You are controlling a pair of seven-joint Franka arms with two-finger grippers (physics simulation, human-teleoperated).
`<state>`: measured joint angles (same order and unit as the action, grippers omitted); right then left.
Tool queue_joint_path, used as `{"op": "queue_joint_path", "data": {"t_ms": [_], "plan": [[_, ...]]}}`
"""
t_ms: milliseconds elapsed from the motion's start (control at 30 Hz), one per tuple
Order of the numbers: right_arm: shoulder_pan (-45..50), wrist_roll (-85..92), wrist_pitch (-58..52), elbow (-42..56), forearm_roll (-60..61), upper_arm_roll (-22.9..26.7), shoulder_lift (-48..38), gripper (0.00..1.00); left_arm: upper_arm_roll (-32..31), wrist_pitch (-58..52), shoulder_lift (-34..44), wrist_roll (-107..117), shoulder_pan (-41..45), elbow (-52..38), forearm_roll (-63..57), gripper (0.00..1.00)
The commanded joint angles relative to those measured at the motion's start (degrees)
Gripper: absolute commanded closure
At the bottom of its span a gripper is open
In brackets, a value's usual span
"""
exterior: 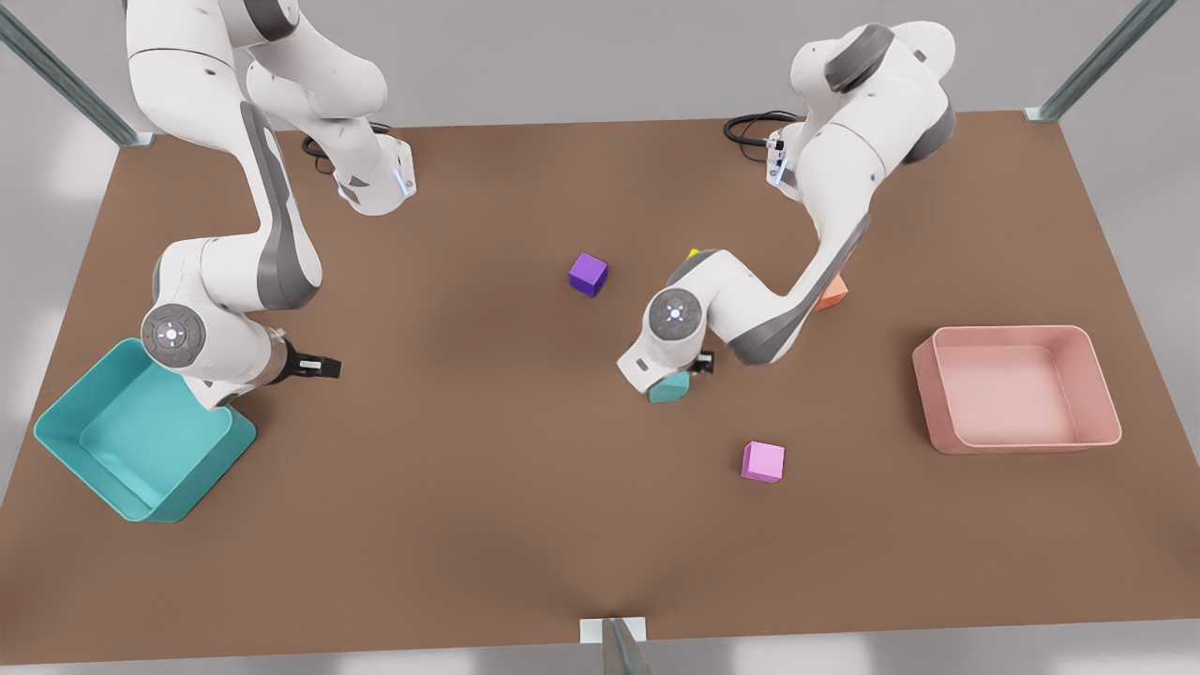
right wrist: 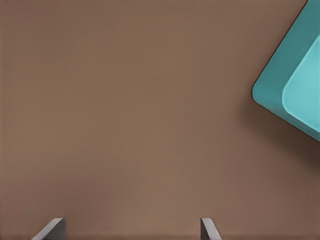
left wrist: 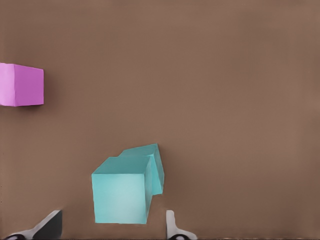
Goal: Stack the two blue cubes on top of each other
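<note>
Two teal cubes: the upper cube point(left wrist: 121, 196) sits on the lower cube point(left wrist: 150, 159), rotated off its square, mid-table; in the front view only one teal face point(exterior: 669, 387) shows under the wrist. Both plain matte, sharp-edged, same size. Stack is already made.

Other cubes, one each: purple cube point(exterior: 588, 274) toward the back centre, pink cube point(exterior: 763, 461) near the stack toward the front, orange cube point(exterior: 832, 293) and a yellow cube point(exterior: 693, 253) mostly hidden behind the arm. All matte, flat colour.

Two bins: teal bin point(exterior: 141, 436) at the front view's left, pink bin point(exterior: 1017, 387) at the front view's right. Both shallow, rounded corners, smooth plastic look. Table point(exterior: 487, 487) is flat brown, no texture.

Two arms, white with grey joints. Left gripper point(left wrist: 112, 226) hangs right over the stack, fingers spread wide on either side of the upper cube, not touching it, released. Right gripper point(right wrist: 132, 229) waits over bare table just beside the teal bin, fingers apart, holding nothing.
</note>
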<state>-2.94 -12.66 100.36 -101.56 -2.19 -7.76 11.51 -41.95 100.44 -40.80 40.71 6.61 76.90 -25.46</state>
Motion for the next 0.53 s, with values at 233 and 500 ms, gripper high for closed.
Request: {"op": "queue_joint_path", "data": {"t_ms": [233,500], "plan": [[0.04,0.18,0.01,0.05,0.08,-0.06,0.09,0.0,35.98,-21.21,24.77,-37.46,-8.1,-8.67,30.56,0.01],[0.04,0.18,-0.16,0.05,0.17,-0.06,0.09,0.0,36.24,-10.88,30.08,-42.99,-8.81,3.08,30.03,0.0]]}}
